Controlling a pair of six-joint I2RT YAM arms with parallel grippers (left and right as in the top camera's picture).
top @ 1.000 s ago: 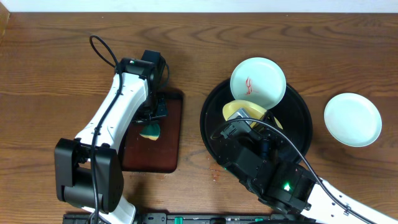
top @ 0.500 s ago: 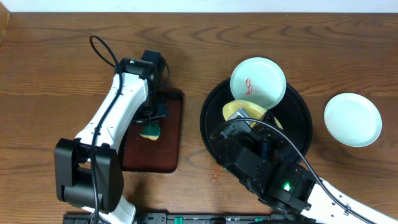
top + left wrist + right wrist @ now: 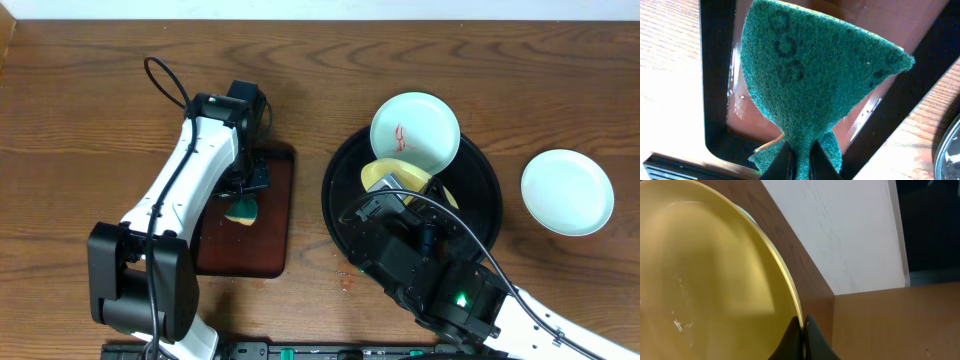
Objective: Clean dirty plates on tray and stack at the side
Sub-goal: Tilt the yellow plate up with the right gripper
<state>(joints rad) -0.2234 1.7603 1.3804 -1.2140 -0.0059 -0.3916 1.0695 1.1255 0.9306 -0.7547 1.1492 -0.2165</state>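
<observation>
Left gripper: shut tight on the thin bottom end of a green sponge, with one finger on each side.
Sponge: rough and green, wide at the top and thin where pinched. Fills the middle of the left wrist view. Dark round marks near its top.
Brown tray: left of the middle in the overhead view, flat on the wood table. Lies right under the sponge. Cannot tell if the sponge touches it.
Right gripper: closed on the rim of the yellow plate, with one finger on each side of the thin edge.
Yellow plate: held up above the black tray, near the middle. Only the top part shows in the overhead view, the rest hidden under the right arm. Fills the left side of the right wrist view, with a few small pale marks at the lower left.
White plate: at the top of the black tray, lying over the tray's top rim. Small red smear a bit left of its middle. Lower edge right by the yellow plate.
Pale plate: on the table at the right of the overhead view, apart from the black tray.
Black tray: big, round and shiny, right of the middle in the overhead view. Lower left part hidden under the right arm.
</observation>
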